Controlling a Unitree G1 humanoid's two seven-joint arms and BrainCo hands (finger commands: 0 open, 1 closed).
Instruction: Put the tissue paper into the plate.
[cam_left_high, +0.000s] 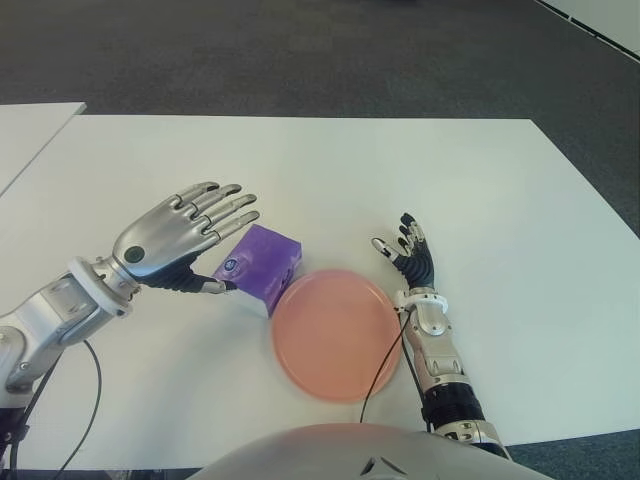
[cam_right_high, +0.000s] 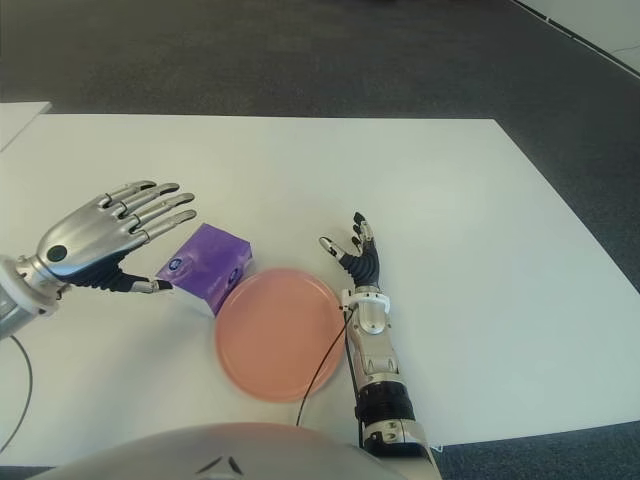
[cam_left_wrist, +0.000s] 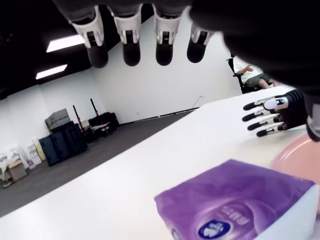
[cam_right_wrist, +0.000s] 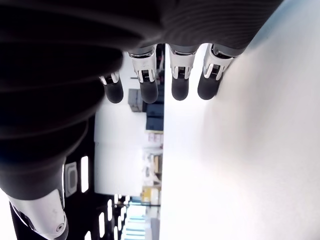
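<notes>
A purple tissue pack (cam_left_high: 262, 266) lies on the white table (cam_left_high: 480, 190), touching the left rim of a round pink plate (cam_left_high: 338, 333). My left hand (cam_left_high: 192, 236) hovers just left of the pack with its fingers spread and its thumb tip near the pack's left corner. It holds nothing. In the left wrist view the pack (cam_left_wrist: 240, 202) sits below the straight fingertips (cam_left_wrist: 131, 52). My right hand (cam_left_high: 408, 254) shows beside the plate's right rim, fingers spread and empty.
A black cable (cam_left_high: 385, 365) runs across the plate's right edge toward my right forearm. A second white table (cam_left_high: 25, 135) stands at the far left. Dark carpet (cam_left_high: 300, 60) lies beyond the table's far edge.
</notes>
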